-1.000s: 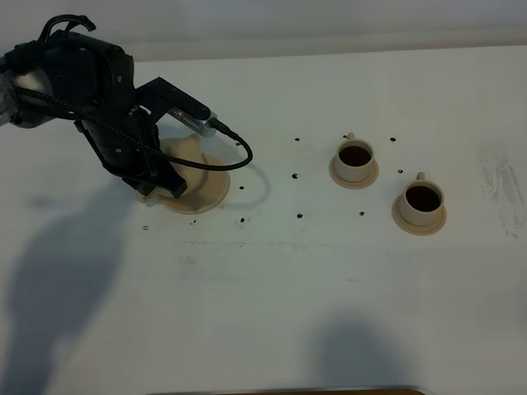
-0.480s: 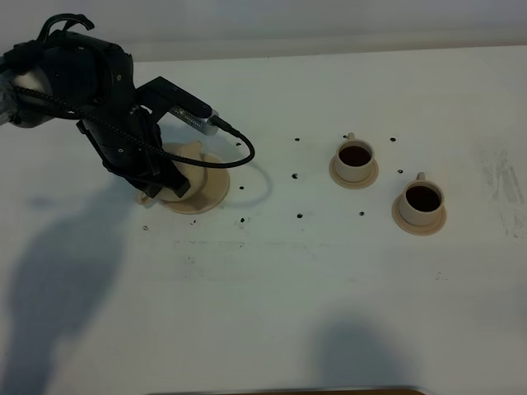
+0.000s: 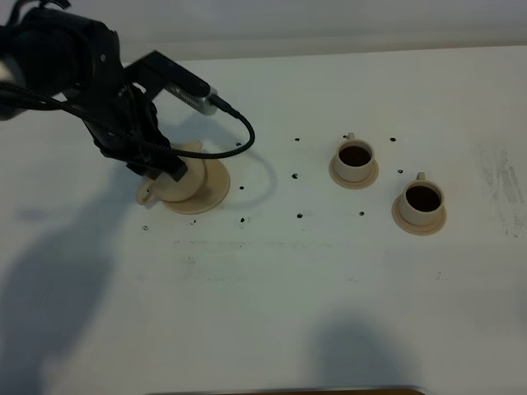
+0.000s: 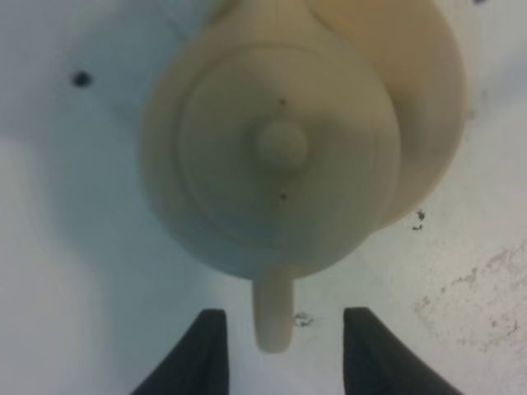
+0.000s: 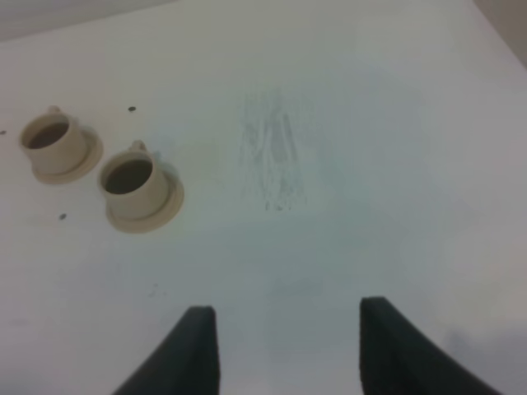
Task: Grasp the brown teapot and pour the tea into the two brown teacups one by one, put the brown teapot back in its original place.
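Both teacups point(image 3: 356, 156) point(image 3: 422, 200) look filled and the brown teapot point(image 4: 272, 156) sits on its saucer point(image 3: 216, 183) on the desk, both grippers' fingers point(image 4: 206, 354) spread, empty; only withdrawing seems left.

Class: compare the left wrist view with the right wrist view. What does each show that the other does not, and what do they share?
Only the left wrist view shows the brown teapot on its large saucer, handle between the open jaws of the left gripper. Only the right wrist view shows the two teacups, both holding dark tea. Both show the white table and open jaws.
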Motion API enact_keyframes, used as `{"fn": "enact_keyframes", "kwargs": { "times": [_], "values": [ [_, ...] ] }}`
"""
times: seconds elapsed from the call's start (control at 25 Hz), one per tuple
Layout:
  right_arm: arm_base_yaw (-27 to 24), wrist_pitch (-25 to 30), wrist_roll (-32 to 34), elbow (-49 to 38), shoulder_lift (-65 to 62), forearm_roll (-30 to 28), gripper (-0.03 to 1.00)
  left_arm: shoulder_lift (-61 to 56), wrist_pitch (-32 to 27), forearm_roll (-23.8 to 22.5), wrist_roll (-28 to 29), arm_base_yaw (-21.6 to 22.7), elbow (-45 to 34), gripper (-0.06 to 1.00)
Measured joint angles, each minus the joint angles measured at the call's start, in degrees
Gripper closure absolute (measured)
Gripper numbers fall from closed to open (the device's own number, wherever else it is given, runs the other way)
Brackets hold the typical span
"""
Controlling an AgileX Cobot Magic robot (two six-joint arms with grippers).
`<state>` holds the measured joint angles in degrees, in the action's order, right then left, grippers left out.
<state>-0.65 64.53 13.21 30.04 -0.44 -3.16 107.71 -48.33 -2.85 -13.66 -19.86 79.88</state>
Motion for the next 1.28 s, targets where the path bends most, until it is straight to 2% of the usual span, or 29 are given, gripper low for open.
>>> {"fn": "enact_keyframes", "kwargs": {
  "times": [0.12, 0.24, 0.48, 0.68, 0.8, 0.92, 1.0, 1.12, 1.28],
  "values": [
    [0.0, 0.0, 0.0, 0.0, 0.0, 0.0, 0.56, -2.3, 0.2, -1.65, 1.69, 0.66, 0.0, 0.61],
    [0.0, 0.0, 0.0, 0.0, 0.0, 0.0, 0.56, -3.81, 0.35, -2.9, 4.96, 4.3, 0.0, 0.61],
    [0.0, 0.0, 0.0, 0.0, 0.0, 0.0, 0.56, -8.12, -2.34, -5.0, 6.96, 16.36, 0.0, 0.6],
    [0.0, 0.0, 0.0, 0.0, 0.0, 0.0, 0.56, -13.48, -6.19, -5.19, 8.13, 27.99, 0.0, 0.6],
    [0.0, 0.0, 0.0, 0.0, 0.0, 0.0, 0.56, -18.74, -6.29, -4.58, 9.25, 34.95, -1.73, 0.6],
    [0.0, 0.0, 0.0, 0.0, 0.0, 0.0, 0.56, -25.98, -4.02, -2.37, 8.67, 40.99, -6.97, 0.6],
    [0.0, 0.0, 0.0, 0.0, 0.0, 0.0, 0.56, -31.3, -2.32, 0.34, 6.68, 43.1, -11.18, 0.6],
    [0.0, 0.0, 0.0, 0.0, 0.0, 0.0, 0.56, -38.22, -2.38, 4.25, 3.84, 43.93, -16.28, 0.6],
    [0.0, 0.0, 0.0, 0.0, 0.0, 0.0, 0.56, -47.41, -5.8, 9.54, 0.04, 43.93, -23.17, 0.6]
  ]
}}
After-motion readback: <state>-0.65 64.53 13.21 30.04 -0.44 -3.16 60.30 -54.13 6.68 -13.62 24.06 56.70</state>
